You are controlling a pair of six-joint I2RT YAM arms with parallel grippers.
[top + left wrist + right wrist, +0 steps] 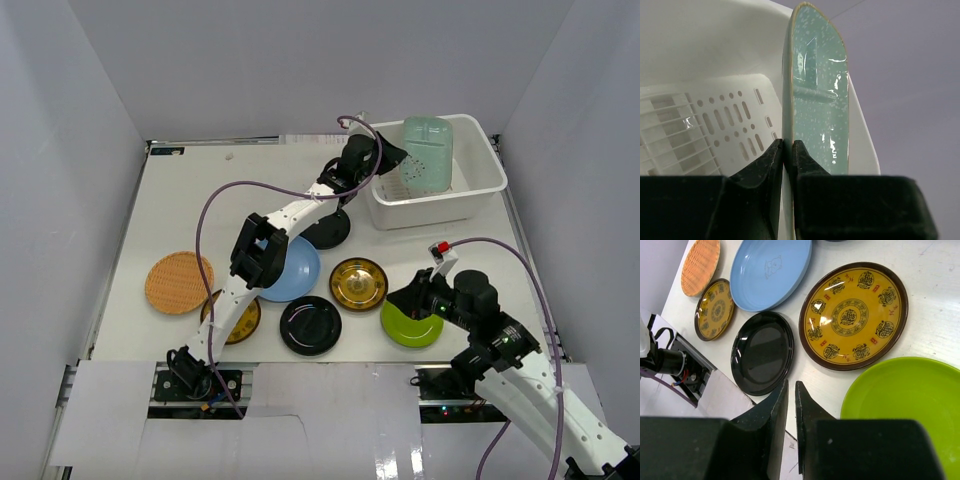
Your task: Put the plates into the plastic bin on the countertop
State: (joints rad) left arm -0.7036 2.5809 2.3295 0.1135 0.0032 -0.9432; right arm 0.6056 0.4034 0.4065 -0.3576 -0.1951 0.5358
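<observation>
The left pincer (788,145) is clenched on the left edge of the pale green plate (820,100), holding it upright on edge over the plastic bin (440,212) at the far right of the desk (200,200). The bin's slotted bottom shows bare to the left of the plate.

The right pincer (791,390) is closed with nothing between its fingers. Its tips are over the desk between the lime green plate (910,405) and a black plate (761,352).

The other plates lie flat in the near half of the desk:
- the gold plate (854,315)
- the light blue plate (771,270)
- the patterned yellow plate (715,309)
- the orange plate (701,265), farthest left
- a second black plate (328,232), partly under the left arm
</observation>
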